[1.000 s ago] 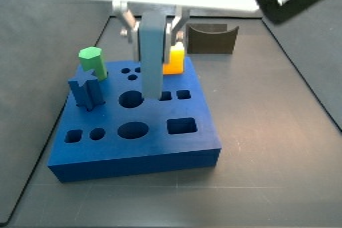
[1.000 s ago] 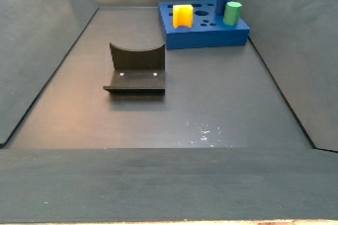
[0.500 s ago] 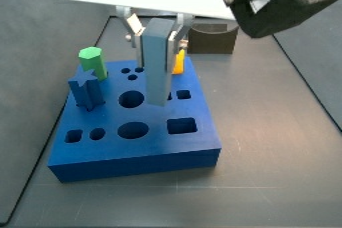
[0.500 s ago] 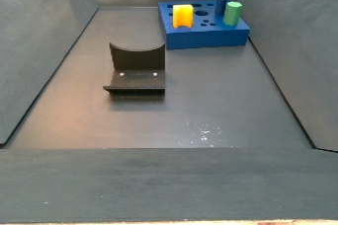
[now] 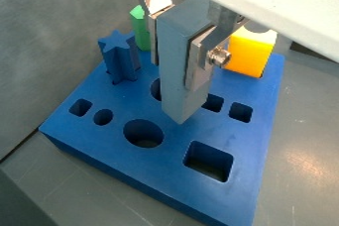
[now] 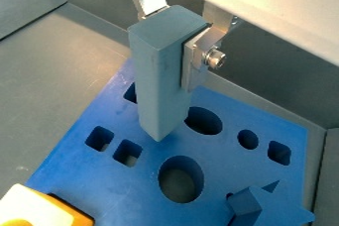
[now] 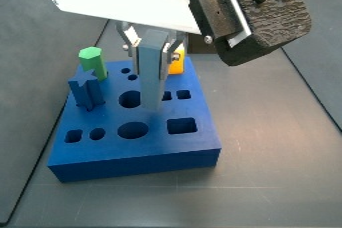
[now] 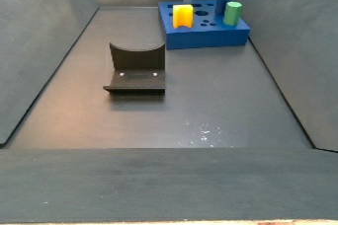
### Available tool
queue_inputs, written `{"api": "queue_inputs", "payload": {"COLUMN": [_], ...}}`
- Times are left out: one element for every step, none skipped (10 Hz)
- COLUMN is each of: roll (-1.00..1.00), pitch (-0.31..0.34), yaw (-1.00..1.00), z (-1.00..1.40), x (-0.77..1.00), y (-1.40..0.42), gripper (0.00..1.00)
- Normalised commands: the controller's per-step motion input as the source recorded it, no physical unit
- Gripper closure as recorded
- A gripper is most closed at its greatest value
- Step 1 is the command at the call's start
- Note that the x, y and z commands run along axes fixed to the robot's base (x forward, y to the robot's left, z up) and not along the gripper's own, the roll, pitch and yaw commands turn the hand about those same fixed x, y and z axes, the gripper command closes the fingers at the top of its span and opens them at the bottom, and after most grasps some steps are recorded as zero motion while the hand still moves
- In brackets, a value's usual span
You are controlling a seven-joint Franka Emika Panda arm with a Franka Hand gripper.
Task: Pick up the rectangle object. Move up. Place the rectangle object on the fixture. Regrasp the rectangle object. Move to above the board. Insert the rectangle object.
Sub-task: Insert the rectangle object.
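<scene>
The gripper clamps its jaws on the slim light grey-blue rectangle object, held upright above the bright-blue holed board. The bar's lower end hides the board surface beneath it. The dark brown notched fixture stands well apart, at 7 o'clock from the board.

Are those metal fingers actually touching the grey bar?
Touching. In a wrist view the gripper clamps the rectangle object above the board: a silver finger lies flat against its side, no gap.
</scene>
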Motion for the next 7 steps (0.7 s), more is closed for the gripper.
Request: {"api": "queue_inputs", "payload": {"roll": [0.02,0.0,0.01,0.09,0.0,0.0,0.0], "pitch": [0.197,0.211,0.231,0.366,0.289,0.066,0.063], "yaw": [0.08,0.31,0.39,0.23,0.14,0.0,0.0], "z": [-0.1,0.0,0.15,0.41,0.2,-0.1,-0.18], "x": [0.16,0.19,0.2,0.3,0.16,-0.01,-0.02], "y": [0.22,0.35,0.36,0.2,0.23,0.16,0.07], "gripper": [1.0,1.0,1.0,1.0,1.0,1.0,1.0]}}
